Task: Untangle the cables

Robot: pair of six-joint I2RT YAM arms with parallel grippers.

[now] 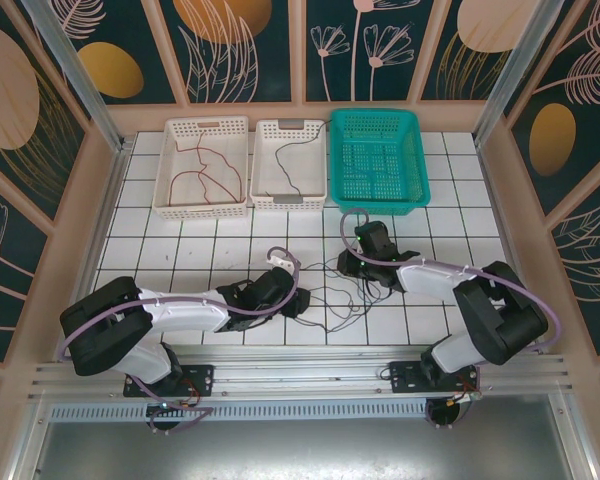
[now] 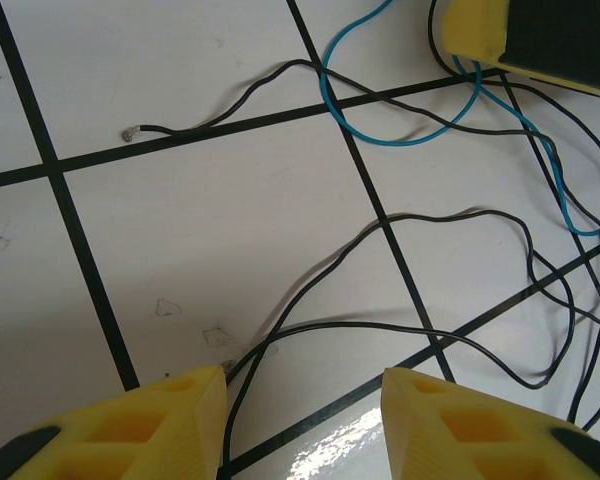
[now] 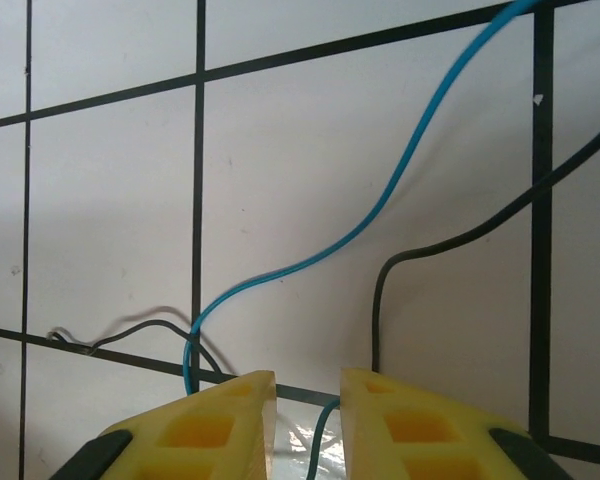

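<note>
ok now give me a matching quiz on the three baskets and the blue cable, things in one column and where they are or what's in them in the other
Things:
1. left white basket
2. middle white basket
3. green basket
4. blue cable

Place or contents:
a. holds a black cable
b. lies on the tiled table
c. holds red cable
d. right end of the basket row

Pairs: 1-c, 2-a, 3-d, 4-b

The tiled table point(image 2: 210, 230) is smooth and glossy; the cables point(image 2: 405, 144) have smooth sheaths; the teal basket point(image 1: 375, 113) is plastic.
</note>
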